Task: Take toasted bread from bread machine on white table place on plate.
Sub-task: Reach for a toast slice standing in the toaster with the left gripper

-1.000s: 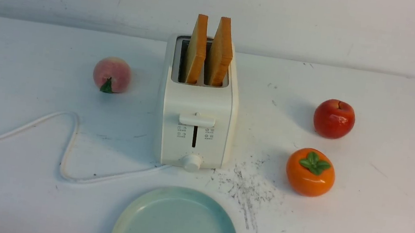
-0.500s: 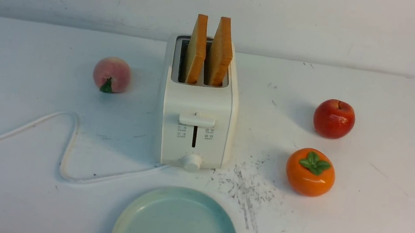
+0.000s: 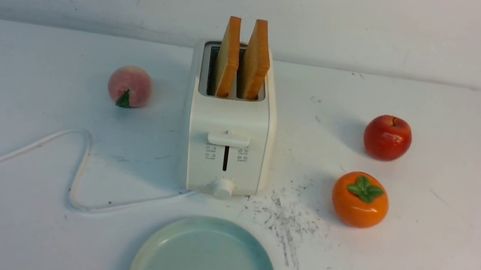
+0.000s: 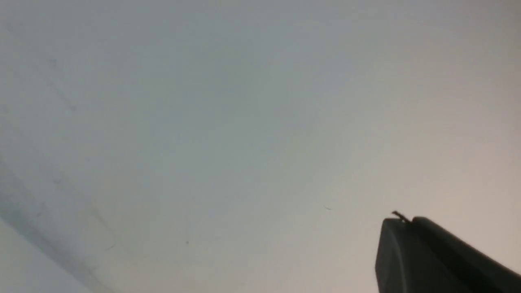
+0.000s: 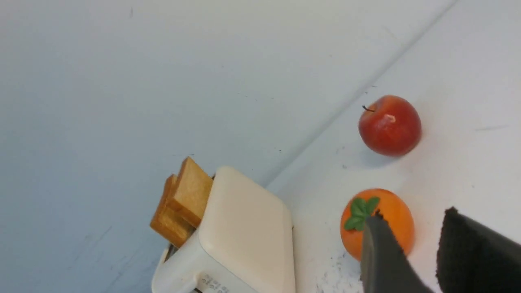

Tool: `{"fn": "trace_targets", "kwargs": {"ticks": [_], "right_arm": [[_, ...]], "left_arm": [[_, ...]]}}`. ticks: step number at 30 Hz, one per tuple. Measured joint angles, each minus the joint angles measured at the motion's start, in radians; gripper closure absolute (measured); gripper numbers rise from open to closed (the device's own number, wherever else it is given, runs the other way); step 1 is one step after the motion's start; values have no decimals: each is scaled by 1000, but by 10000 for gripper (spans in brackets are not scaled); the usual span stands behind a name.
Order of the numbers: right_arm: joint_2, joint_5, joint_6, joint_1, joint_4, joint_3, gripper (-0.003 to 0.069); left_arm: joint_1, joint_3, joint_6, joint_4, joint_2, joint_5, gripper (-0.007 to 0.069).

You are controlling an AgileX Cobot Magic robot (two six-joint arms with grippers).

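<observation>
Half the toasted bread (image 3: 228,56) is hidden; left end effector (image 4: 403,223) together, right end effector (image 5: 413,215) apart.

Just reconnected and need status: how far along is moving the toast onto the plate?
Nothing done: both orange-crusted toast slices stand in the cream-white boxy toaster; the round pale blue-green plate is bare. In hand: nothing; the right tool is open and empty. Remaining: lift each slice, set both on plate.

Closed left pincer (image 4: 408,223) tip against a blank pale surface (image 4: 203,122).
</observation>
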State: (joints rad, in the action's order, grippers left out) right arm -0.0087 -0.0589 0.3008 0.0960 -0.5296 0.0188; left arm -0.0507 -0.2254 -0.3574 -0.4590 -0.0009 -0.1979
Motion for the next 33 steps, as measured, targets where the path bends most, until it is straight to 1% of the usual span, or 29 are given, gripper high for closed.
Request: {"fn": "trace_targets", "kwargs": {"ticks": [1, 2, 3, 4, 5, 6, 7, 8, 9, 10, 11, 13, 14, 16, 19, 22, 26, 27, 28, 29, 31, 33], "right_arm": [[0, -17, -11, 0, 18, 24, 466], [0, -58, -35, 0, 41, 70, 484], [0, -58, -40, 0, 46, 79, 488], [10, -147, -82, 0, 96, 152, 530], [20, -194, -104, 0, 113, 191, 545], [46, -257, -135, 0, 145, 251, 580], [58, -297, -145, 0, 155, 271, 592], [112, -392, -183, 0, 192, 346, 639], [143, -463, -197, 0, 210, 382, 656], [186, -534, -209, 0, 230, 423, 668], [205, -549, -211, 0, 238, 431, 670], [333, -748, -222, 0, 286, 524, 673], [373, -801, -225, 0, 299, 544, 673], [468, -909, -229, 0, 310, 579, 671], [549, -979, -231, 0, 310, 596, 671], [610, -1008, -232, 0, 303, 599, 667], [615, -995, -232, 0, 295, 602, 666], [615, -994, -232, 0, 295, 602, 666], [615, -986, -232, 0, 294, 603, 664], [615, -981, -232, 0, 294, 603, 662], [615, -979, -232, 0, 289, 604, 662], [615, -977, -232, 0, 278, 604, 661]], "left_arm": [[0, -38, 8, 17, 10, 30, 638], [0, -86, 18, 47, 42, 92, 638], [0, -96, 18, 51, 49, 103, 638], [0, -180, 24, 92, 112, 198, 638], [0, -217, 26, 108, 158, 255, 638], [0, -263, 28, 128, 209, 327, 638], [0, -290, 29, 137, 231, 373, 638], [0, -351, 36, 156, 320, 485, 638], [0, -391, 47, 164, 379, 566, 638], [0, -420, 57, 168, 427, 644, 638], [0, -434, 62, 169, 439, 659, 638], [0, -503, 105, 169, 606, 828, 638], [0, -517, 119, 168, 651, 862, 638], [0, -543, 168, 156, 756, 916, 638], [0, -565, 247, 107, 859, 938, 638], [0, -628, 405, -41, 995, 945, 638], [0, -730, 574, -210, 1108, 945, 638], [0, -736, 574, -217, 1113, 945, 638], [0, -775, 617, -257, 1149, 947, 638], [0, -816, 635, -281, 1180, 952, 638], [-2, -858, 646, -291, 1219, 963, 638], [-25, -917, 655, -288, 1269, 969, 638]]}}
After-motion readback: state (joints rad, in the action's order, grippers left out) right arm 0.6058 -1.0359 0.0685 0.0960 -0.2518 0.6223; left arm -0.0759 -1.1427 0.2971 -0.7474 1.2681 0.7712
